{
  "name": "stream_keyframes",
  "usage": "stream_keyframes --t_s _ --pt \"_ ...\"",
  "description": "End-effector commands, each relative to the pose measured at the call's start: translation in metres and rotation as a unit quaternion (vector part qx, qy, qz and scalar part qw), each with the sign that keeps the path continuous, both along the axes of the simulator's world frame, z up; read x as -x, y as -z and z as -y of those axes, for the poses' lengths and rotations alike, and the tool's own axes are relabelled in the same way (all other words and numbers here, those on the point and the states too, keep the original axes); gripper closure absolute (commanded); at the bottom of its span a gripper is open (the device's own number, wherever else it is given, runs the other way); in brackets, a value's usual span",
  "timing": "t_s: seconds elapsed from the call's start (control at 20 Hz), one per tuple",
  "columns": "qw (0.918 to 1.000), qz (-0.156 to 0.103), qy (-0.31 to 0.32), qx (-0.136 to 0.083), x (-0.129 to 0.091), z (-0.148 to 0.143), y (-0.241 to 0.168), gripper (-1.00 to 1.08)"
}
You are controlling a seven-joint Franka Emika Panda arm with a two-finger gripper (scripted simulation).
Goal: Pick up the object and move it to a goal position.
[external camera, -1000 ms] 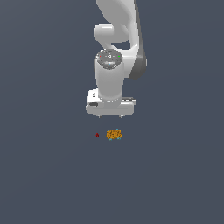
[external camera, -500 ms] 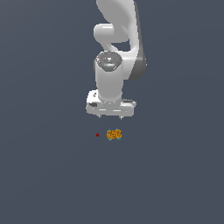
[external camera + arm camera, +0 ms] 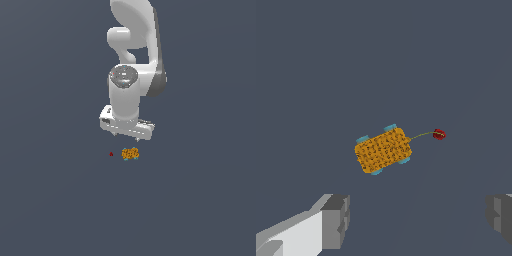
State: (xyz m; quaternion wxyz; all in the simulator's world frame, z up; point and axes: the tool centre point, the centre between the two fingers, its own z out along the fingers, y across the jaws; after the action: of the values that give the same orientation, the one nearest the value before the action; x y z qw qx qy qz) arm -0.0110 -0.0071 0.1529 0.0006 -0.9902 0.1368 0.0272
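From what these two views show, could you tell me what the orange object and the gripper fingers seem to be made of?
The orange object looks like a matte, dimpled block, perhaps rubber or textured plastic: dark pits dot its face, and smooth cyan nubs sit at its corners. As a render, that stays a guess. The fingers of the gripper look like flat, dull grey pads, with no shine.

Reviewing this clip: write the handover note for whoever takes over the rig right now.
Tool: open, empty, hanging above the object, not touching it; wrist view shows the fingers spread wide.
Object: orange-yellow lump with cyan flecks, lying on the grey floor, a small red dot beside it toward the exterior view's left.
Done: tool roughly lined up over the object.
Left: descend, grasp, lift, carry to goal.
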Motion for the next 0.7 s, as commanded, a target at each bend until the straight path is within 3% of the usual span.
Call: stream_keyframes --t_s 0.0,0.3,0.65 --pt "0.9994 0.001 0.035 0.000 -0.001 0.000 0.006 -0.92" --pt "0.9926 0.002 0.121 0.002 -0.004 0.000 0.019 -0.92" --pt "0.9753 0.005 0.221 0.004 -0.006 0.001 0.035 -0.92"
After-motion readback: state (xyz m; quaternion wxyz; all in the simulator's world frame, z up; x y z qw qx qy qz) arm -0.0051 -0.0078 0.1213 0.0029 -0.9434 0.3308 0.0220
